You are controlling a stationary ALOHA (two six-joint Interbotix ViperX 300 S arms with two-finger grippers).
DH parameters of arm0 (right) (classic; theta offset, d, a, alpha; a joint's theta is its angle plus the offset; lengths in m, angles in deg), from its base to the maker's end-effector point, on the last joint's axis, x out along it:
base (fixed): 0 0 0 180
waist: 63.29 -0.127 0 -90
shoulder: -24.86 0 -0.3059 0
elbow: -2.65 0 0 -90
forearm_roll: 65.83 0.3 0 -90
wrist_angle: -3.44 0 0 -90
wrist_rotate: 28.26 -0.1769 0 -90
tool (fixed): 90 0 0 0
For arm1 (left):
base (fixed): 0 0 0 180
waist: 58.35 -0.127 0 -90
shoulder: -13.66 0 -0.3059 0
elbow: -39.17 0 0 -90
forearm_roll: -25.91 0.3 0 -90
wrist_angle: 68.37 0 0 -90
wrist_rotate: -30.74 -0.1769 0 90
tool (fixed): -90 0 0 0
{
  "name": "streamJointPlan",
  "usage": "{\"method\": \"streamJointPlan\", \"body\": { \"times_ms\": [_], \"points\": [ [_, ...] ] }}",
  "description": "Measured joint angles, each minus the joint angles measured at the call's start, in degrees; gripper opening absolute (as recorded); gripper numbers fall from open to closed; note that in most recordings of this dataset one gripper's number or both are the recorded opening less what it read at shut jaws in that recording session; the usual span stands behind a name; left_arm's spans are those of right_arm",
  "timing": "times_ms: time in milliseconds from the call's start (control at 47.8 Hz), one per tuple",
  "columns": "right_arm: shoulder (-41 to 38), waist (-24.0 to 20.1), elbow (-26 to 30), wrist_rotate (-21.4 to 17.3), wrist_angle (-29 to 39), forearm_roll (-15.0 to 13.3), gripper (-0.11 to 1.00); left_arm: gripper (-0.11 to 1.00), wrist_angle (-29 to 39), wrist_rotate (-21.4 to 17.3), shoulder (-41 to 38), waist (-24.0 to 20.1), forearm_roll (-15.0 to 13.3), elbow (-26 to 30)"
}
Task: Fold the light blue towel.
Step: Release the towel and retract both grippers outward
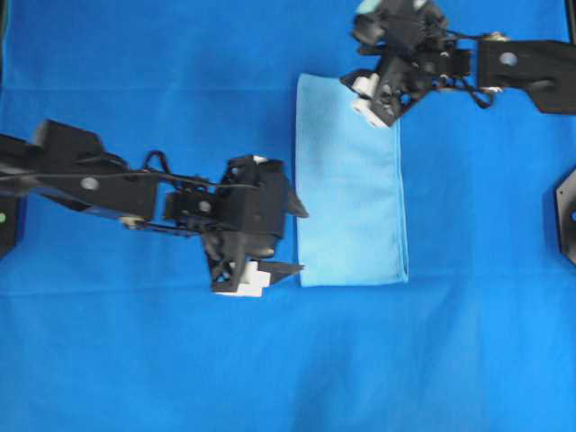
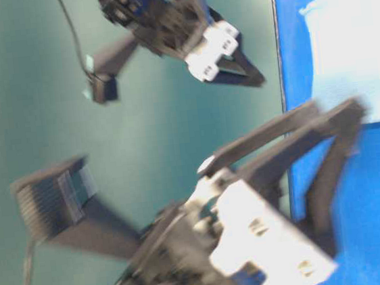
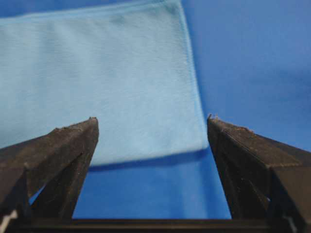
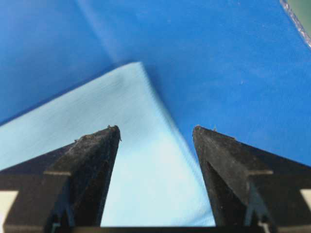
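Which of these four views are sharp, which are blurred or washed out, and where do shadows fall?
Overhead: evenly lit and mostly sharp, light blue towel crisp. Table-level: heavily blurred, near left gripper smeared, towel overexposed nearly white. Left wrist: towel weave sharp farther off, a shadow under its near edge on the royal-blue cloth. Right wrist: fingers soft and close, towel corner clear, dim at the upper left.

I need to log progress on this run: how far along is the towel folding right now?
Done: the light blue towel lies on the royal-blue cloth as a narrow, neat-edged rectangle, so one fold looks made. In hand: nothing; the left gripper and right gripper are both open, each at a towel edge and holding nothing. Left: possibly a second fold, if a smaller packet is wanted; the pictures cannot settle that.
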Motion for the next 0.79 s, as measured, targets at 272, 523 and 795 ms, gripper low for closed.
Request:
{"method": "streamJointPlan", "body": {
  "times_ms": [272, 523, 795],
  "points": [
    [16.96, -6.06, -10.72, -0.18, -2.81, 0.44, 0.64, 0.86, -8.35, 0.18, 11.34, -4.39, 0.09, -10.28],
    [31.82, -9.84, -18.11, -0.53, -5.27, 1.85, 0.64, 0.86, -17.93, 0.53, 21.18, -6.77, 0.0, -20.74],
    [42.63, -10.72, -25.4, -0.53, -6.94, 1.85, 0.64, 0.85, -20.21, 0.88, 33.05, -7.12, 0.0, -29.79]
  ]
}}
